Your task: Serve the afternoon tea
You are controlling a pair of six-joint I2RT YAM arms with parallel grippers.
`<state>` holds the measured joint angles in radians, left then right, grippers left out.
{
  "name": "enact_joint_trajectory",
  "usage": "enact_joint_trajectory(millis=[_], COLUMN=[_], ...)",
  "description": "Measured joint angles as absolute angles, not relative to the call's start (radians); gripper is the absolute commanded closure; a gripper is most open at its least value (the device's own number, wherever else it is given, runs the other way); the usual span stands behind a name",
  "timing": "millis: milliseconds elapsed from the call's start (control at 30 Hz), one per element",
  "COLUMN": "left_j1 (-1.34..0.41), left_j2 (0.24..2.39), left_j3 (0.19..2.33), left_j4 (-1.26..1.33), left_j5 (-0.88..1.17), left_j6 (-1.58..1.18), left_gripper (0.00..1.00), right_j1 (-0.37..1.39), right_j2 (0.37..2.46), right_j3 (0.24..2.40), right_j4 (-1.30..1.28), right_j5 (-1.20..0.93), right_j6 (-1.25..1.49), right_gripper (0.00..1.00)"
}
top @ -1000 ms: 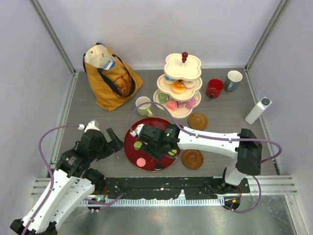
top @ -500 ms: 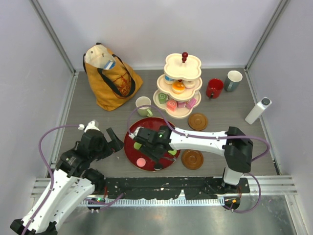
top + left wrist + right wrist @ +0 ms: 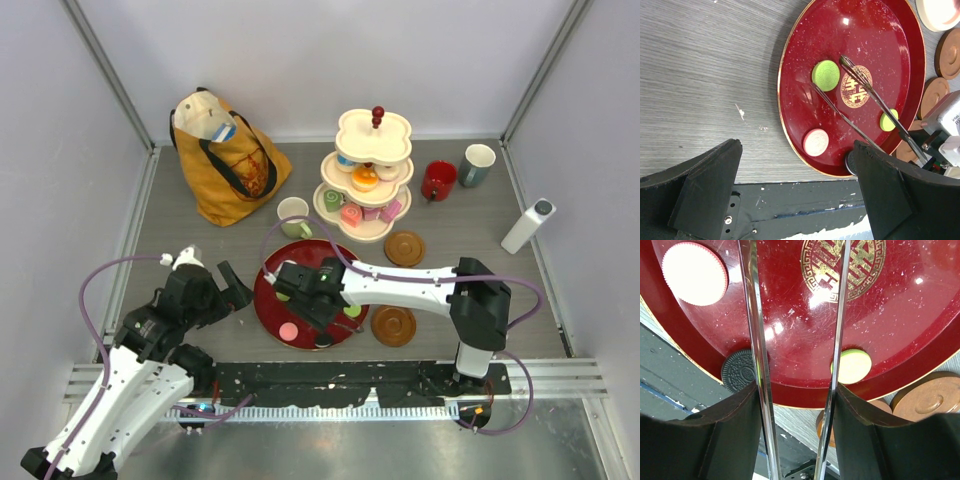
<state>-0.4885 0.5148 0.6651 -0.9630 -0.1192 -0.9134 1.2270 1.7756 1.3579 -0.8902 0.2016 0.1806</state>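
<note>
Although the left gripper [image 3: 232, 287] hangs wide open just left of the tray [image 3: 310, 252], the right gripper [image 3: 318, 305] is the one over it, and so nearer the four pastries [image 3: 288, 331] lying there. Three mugs stand on the surface [image 3: 180, 250]: red mug [image 3: 438, 180], pale green mug [image 3: 293, 216] and grey-blue mug [image 3: 477, 163]. More sweets fill the tiered stand [image 3: 372, 135].

From the left wrist, the tongs [image 3: 875, 98] run diagonally across the tray, spread tips either side of the green macaron [image 3: 826, 75]. Their height above it I cannot tell.

The right wrist shows its fingers [image 3: 730, 440] clamped on both blades. The pink macaron [image 3: 695, 272] lies left, the lime macaron [image 3: 852, 366] right and the dark cookie [image 3: 737, 372] at the rim.
</note>
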Motion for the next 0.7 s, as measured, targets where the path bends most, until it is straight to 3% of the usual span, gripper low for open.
enact_joint_trajectory(millis=[433, 700], left_j1=[-0.488, -0.488], left_j2=[0.514, 0.493], left_j3=[0.665, 0.673], left_j4=[-0.965, -1.004], left_j5=[-0.119, -0.123], left_j6=[-0.913, -0.913], left_gripper=[0.00, 0.01], right_j1=[1.176, 1.167], right_j2=[1.776, 1.783], right_j3=[1.361, 1.379], right_j4=[-0.904, -0.918], right_j5=[0.104, 0.089], right_j6=[0.233, 0.245], right_gripper=[0.44, 0.52])
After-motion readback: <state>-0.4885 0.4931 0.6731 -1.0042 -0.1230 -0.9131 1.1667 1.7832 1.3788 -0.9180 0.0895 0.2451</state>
